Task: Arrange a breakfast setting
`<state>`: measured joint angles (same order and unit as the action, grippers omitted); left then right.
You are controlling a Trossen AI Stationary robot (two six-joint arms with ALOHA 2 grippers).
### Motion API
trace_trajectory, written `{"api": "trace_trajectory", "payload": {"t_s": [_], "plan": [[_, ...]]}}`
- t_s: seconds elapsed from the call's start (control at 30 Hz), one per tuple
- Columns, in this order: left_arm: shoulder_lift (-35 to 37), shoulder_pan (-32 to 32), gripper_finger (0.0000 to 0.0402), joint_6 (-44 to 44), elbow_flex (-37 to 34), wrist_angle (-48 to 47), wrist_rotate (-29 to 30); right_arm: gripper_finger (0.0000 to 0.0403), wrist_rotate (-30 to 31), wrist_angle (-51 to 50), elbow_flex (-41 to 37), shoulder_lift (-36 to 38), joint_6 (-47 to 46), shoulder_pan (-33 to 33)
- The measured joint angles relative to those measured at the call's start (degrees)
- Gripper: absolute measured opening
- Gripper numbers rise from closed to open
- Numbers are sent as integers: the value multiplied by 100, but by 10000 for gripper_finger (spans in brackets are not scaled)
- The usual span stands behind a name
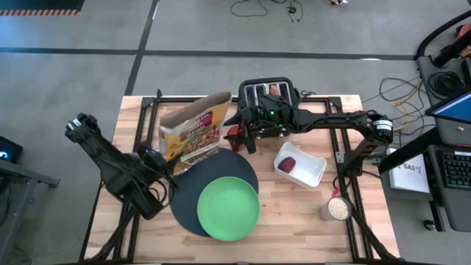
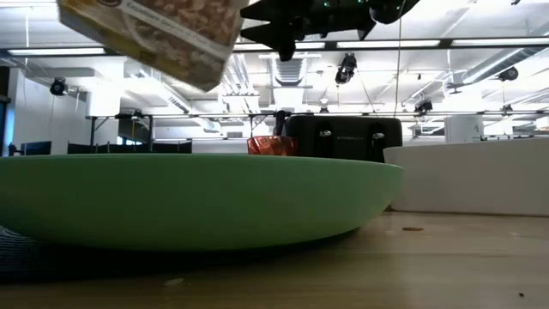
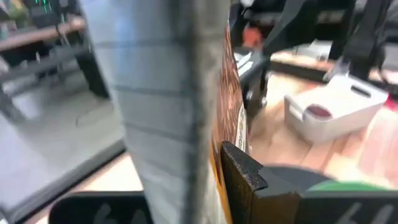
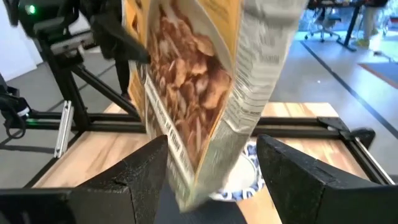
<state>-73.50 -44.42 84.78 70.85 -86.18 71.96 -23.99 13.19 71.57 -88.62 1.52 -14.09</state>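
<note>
Left gripper (image 1: 163, 163): at the table's left side, closed on the lower part of the cereal box (image 1: 193, 132); in the left wrist view one dark finger (image 3: 244, 174) presses flat against the box's printed face.
Cereal box: held up off the table and tilted, open flaps toward the far edge; in the low view it hangs high above the plate, clear of it.
Black mat (image 1: 193, 199): big and round, lying on the wood near the table's middle; its far edge sits below the raised box.
Green plate (image 1: 229, 209): resting on the mat's near right part, its rim reaching past the mat's edge toward the front of the table.
Blue-and-white bowl (image 4: 245, 180): seen only in the right wrist view, on the table behind the box's lower end, mostly hidden by it.
Right gripper (image 1: 243, 132): reached in from the right, in front of the toaster (image 1: 269, 96) and just beside the box; its fingers (image 4: 140, 171) spread wide, both to the right of the box, holding nothing.
Toaster: black, at the far middle edge.
White tray (image 1: 302, 165): right of the mat, apart from it.
Dark-red lump (image 1: 288, 163): lying inside the tray.
Small jar (image 1: 337, 209): near the right front, with pale contents.
</note>
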Motion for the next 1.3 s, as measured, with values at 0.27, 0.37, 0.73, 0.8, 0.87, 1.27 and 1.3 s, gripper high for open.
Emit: {"api": "trace_trajectory", "payload": {"t_s": [0.27, 0.37, 0.73, 0.8, 0.87, 1.27, 1.3], "plan": [[261, 23, 0, -113, 432, -380, -1744, 235, 20, -829, -2, 347, 1, -155], [415, 42, 0, -30, 452, -384, -2291, 235, 70, -1188, -2, 525, 66, -200], [1185, 181, 0, 1295, -91, -387, -4741, 234, 777, -2391, -160, 1240, 314, -209], [1292, 181, 0, 1458, -227, -388, -5239, 233, 797, -2387, -211, 1345, 355, -207], [1390, 177, 0, 1534, -317, -388, -5593, 233, 829, -2402, -259, 1461, 409, -208], [1821, 176, 0, 1878, -387, -388, -6886, 233, 922, -2351, -469, 1628, 474, -220], [1854, 177, 0, 1934, -387, -387, -6973, 233, 922, -2348, -495, 1617, 474, -220]]}}
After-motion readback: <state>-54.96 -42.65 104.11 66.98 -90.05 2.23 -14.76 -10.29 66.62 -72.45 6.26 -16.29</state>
